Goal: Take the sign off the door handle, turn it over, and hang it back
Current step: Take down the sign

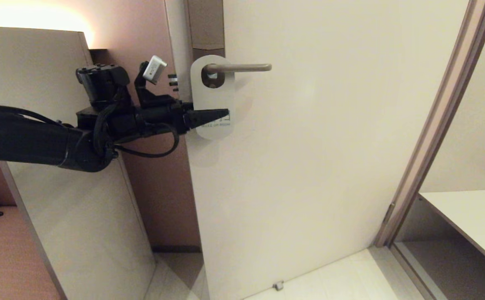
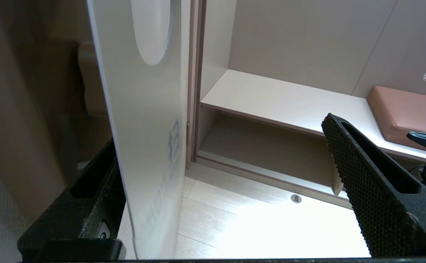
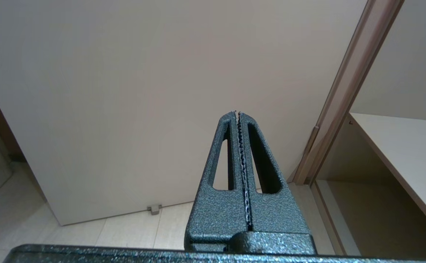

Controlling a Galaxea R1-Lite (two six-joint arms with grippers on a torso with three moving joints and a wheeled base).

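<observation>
Sign hangs white side out on the door handle; my left claw stands wide at its lower end.

The sign [image 1: 212, 98] hangs by its oval hole on the door handle [image 1: 239, 67]; its print is too small for me to read, partly covered by a finger. My left claw [image 1: 221, 113] is spread wide around the door [image 1: 309, 166] edge at the sign's lower part, holding nothing. In the left wrist view one finger [image 2: 373, 182] stands well off the door face. My right claw [image 3: 238, 117] is closed, empty, parked low.
</observation>
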